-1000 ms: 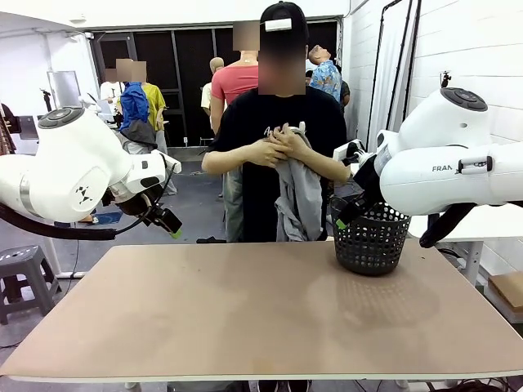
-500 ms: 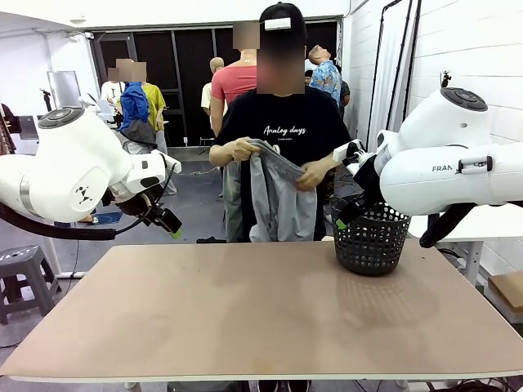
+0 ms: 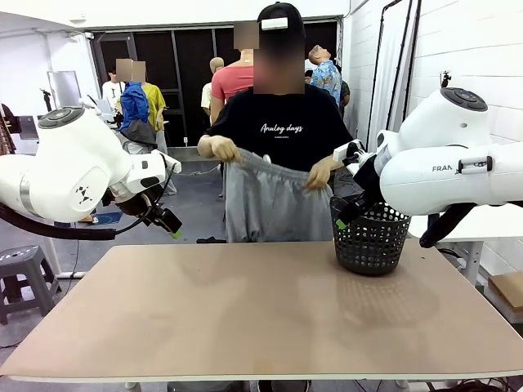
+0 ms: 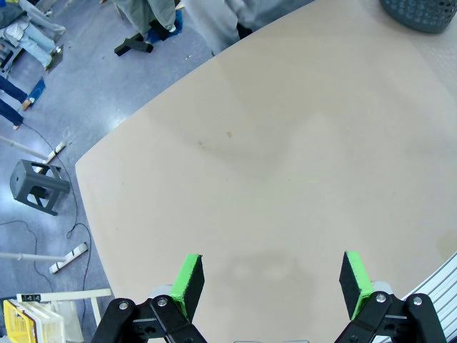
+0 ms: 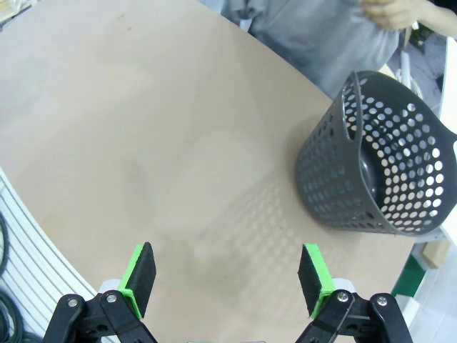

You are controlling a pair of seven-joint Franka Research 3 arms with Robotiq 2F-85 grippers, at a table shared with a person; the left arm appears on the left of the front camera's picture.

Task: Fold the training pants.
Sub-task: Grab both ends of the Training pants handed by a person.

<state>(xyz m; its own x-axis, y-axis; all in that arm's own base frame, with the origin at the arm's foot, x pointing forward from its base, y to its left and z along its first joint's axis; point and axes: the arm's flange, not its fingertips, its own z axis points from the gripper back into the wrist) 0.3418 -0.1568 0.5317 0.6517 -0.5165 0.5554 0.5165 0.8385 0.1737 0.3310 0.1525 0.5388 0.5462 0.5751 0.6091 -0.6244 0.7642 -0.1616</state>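
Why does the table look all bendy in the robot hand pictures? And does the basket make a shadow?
Left wrist view: the wide lens bows the table edge; right wrist view: the basket throws a dotted shadow on the table; front view: table edges look straight, shadow faint.

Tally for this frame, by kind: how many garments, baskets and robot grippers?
Garments: 1, the training pants
Baskets: 1, the black basket
Grippers: 2, the left gripper and the right gripper, both open
Total: 4
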